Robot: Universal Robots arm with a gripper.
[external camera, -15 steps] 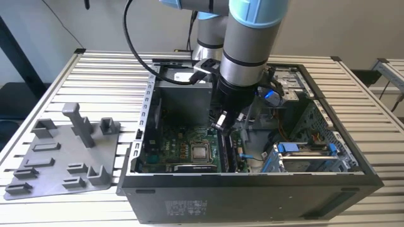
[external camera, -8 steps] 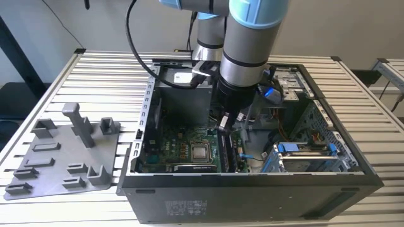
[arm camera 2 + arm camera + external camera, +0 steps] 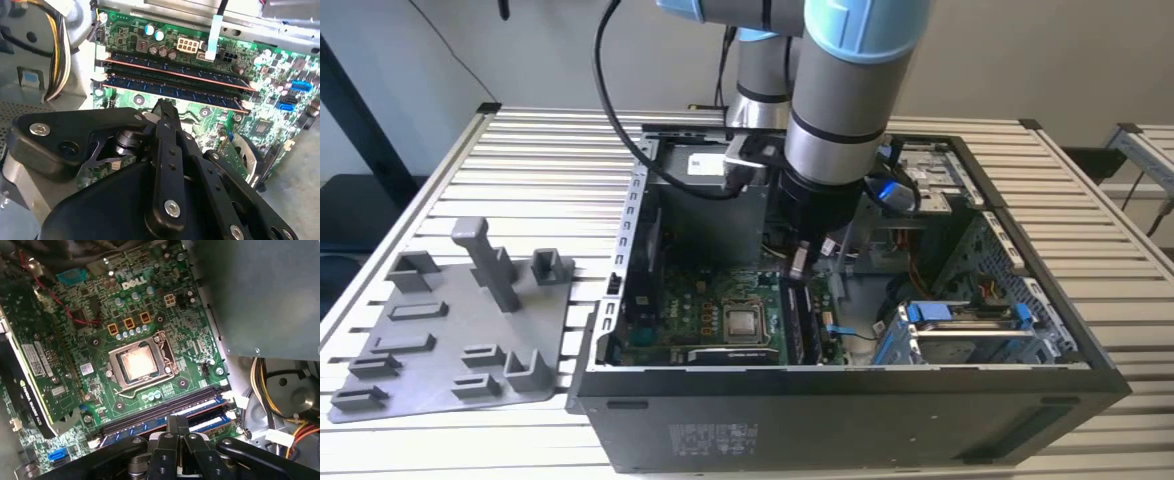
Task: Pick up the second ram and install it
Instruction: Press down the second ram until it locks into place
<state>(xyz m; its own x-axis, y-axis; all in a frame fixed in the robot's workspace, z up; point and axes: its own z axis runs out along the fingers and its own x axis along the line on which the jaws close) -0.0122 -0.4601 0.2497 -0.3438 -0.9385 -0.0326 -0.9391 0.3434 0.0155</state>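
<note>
Inside the open computer case [image 3: 854, 385], my gripper [image 3: 797, 264] hangs just above the motherboard [image 3: 720, 300]. In both wrist views its black fingers [image 3: 164, 106] are pressed together with nothing showing between them. Two long dark memory sticks with copper-coloured edges stand side by side in the slots. The one nearer my fingertips, the second ram [image 3: 200, 94], lies directly beyond them; the other stick [image 3: 175, 70] is parallel behind it. In the first wrist view my gripper [image 3: 177, 422] sits over the black and blue memory slots [image 3: 165, 407], beside the processor in its socket [image 3: 140, 362].
A grey plastic tray [image 3: 454, 330] with upright posts lies on the slatted table at the exterior view's left. In the case are a graphics card [image 3: 35, 375], a bundle of yellow and black cables [image 3: 260, 380] and a drive cage with blue clips [image 3: 961, 315].
</note>
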